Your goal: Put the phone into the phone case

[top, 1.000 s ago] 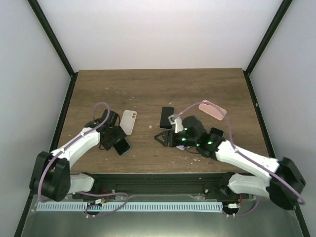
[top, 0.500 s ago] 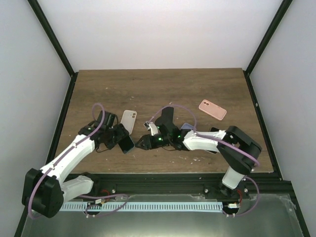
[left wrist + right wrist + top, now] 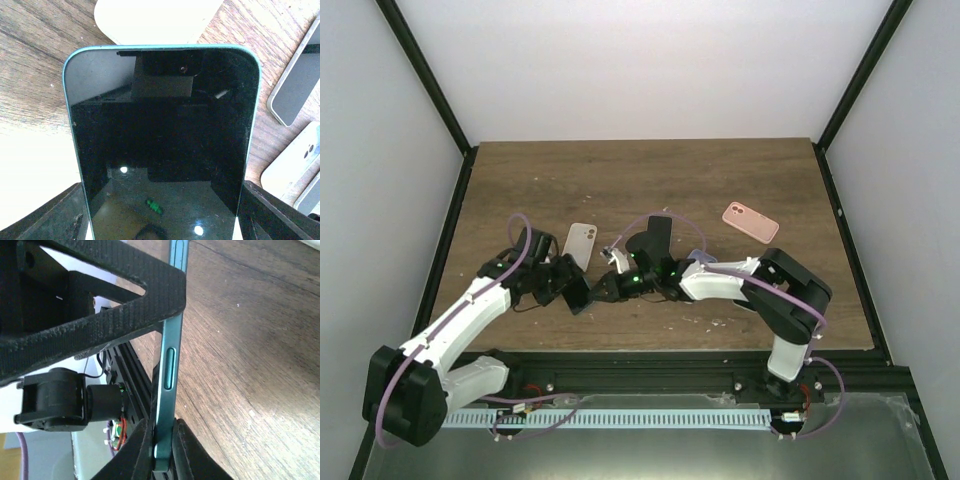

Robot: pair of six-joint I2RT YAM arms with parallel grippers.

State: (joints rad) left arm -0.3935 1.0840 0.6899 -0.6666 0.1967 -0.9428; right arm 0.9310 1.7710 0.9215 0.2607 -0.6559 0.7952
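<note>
The left wrist view shows the phone (image 3: 162, 130) screen-up, held across its width by the left tool (image 3: 563, 283), just near of the white case (image 3: 581, 245). Only the right wrist view shows the right tool (image 3: 163, 452) pinching the phone's teal edge. A second ago the right tool was farther right, wider and clear of the phone.

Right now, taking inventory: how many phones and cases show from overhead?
6: a teal phone, held, front left; a white one beyond it; a dark one and a pale blue one by the right arm; a pink one far right; another dark one partly under the right forearm. Arms may hide more.
</note>
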